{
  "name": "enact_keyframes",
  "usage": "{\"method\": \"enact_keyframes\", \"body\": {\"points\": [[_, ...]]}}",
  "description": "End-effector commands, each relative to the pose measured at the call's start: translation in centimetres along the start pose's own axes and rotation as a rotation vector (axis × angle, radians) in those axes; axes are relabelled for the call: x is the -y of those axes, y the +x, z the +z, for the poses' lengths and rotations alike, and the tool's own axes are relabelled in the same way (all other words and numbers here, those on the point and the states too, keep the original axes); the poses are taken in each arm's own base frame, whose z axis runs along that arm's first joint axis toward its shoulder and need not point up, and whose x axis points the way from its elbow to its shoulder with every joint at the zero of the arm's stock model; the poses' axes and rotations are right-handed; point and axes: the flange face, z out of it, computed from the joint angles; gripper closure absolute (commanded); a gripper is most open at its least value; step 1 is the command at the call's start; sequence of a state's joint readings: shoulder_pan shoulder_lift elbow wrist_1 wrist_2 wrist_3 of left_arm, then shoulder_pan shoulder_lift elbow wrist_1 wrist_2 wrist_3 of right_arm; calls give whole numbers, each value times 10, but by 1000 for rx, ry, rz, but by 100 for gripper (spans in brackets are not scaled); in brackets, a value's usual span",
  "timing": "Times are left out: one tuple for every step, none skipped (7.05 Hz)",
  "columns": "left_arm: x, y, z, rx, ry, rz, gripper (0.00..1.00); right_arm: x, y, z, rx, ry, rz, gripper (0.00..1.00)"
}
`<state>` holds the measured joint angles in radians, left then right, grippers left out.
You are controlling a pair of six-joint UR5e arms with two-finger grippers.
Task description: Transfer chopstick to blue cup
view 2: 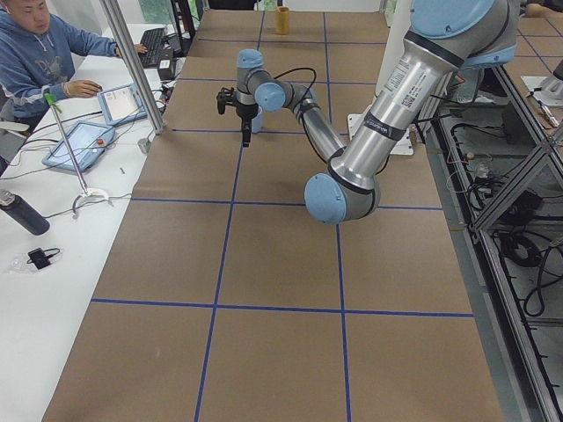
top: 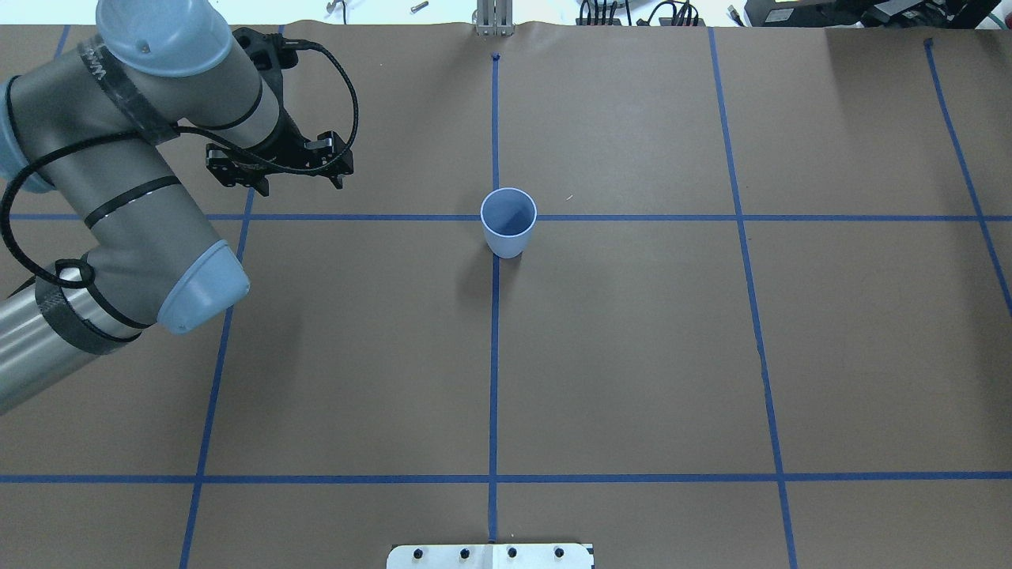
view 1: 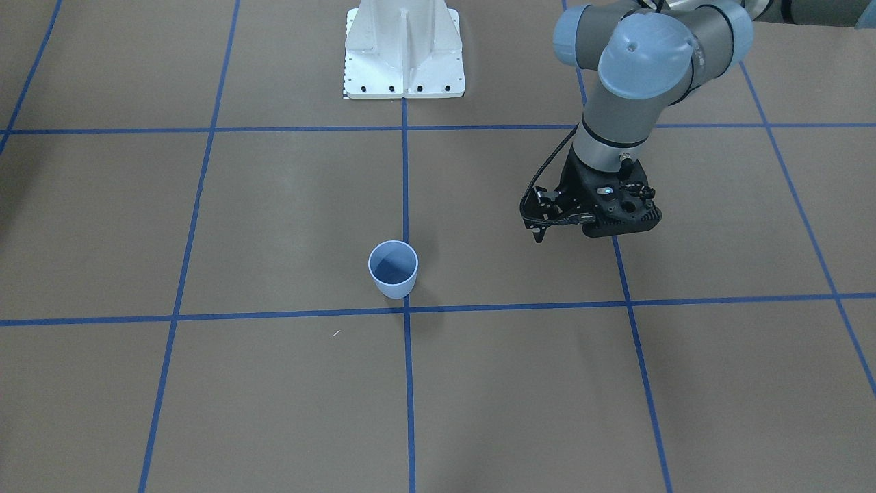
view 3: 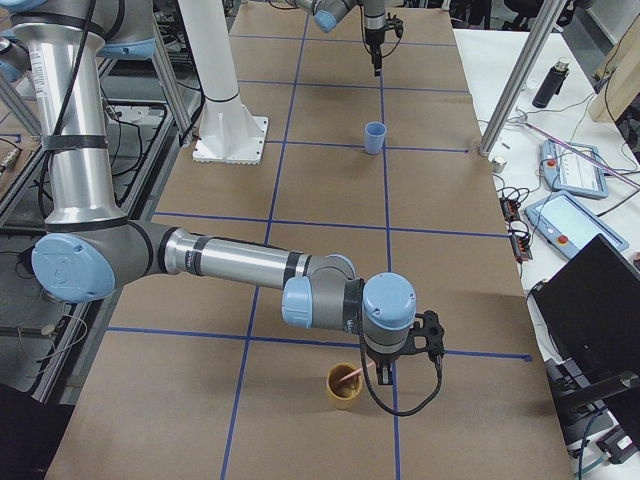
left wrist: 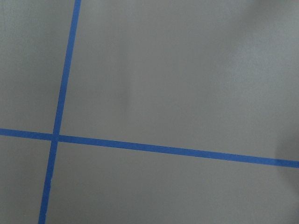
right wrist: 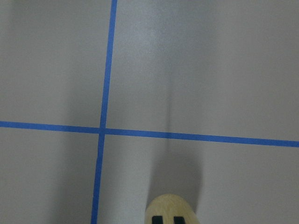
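The left tool hangs well above the tabletop with its two fingers spread apart and nothing between them. It is well to the robot's-left side of the blue cup and a little farther from the robot than the cup. The stretch from it to the cup is flat brown paper crossed by blue tape lines. The blue cup stands upright, mouth up, on a crossing of those lines, with brown paper showing all round it. The white base plate sits on the robot's side of the cup, well apart from it, and the paper's far edge lies beyond the cup on the side away from the robot. The right tool shows only in the side view, far from the blue cup toward the robot's-right end of the tabletop, pointing down just beside a yellow cup. Its fingers are nearly closed. The chopstick leans inside that yellow cup, its top well out of the cup at the right tool's fingers, far from the blue cup.
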<state>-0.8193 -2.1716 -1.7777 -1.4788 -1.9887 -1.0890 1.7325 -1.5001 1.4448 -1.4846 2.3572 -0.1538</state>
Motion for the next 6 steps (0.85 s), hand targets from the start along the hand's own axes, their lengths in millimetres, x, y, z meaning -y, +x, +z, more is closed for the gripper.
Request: {"method": "enact_keyframes", "body": {"points": [[2, -2, -6, -6, 8, 4, 1, 5, -20, -52, -16, 55, 2, 100], [-5, -23, -1, 5, 1, 23, 1, 5, -30, -75, -26, 80, 0, 100], [-10, -53, -5, 20, 8, 101, 1, 6, -37, -91, -33, 105, -9, 100], [-4, -86, -6, 38, 11, 120, 1, 15, -42, -100, -40, 119, -21, 100], [-2, -116, -9, 52, 19, 167, 1, 35, -54, -118, -38, 120, -19, 100], [2, -144, -14, 70, 26, 196, 1, 56, -73, -147, -40, 125, -16, 100]]}}
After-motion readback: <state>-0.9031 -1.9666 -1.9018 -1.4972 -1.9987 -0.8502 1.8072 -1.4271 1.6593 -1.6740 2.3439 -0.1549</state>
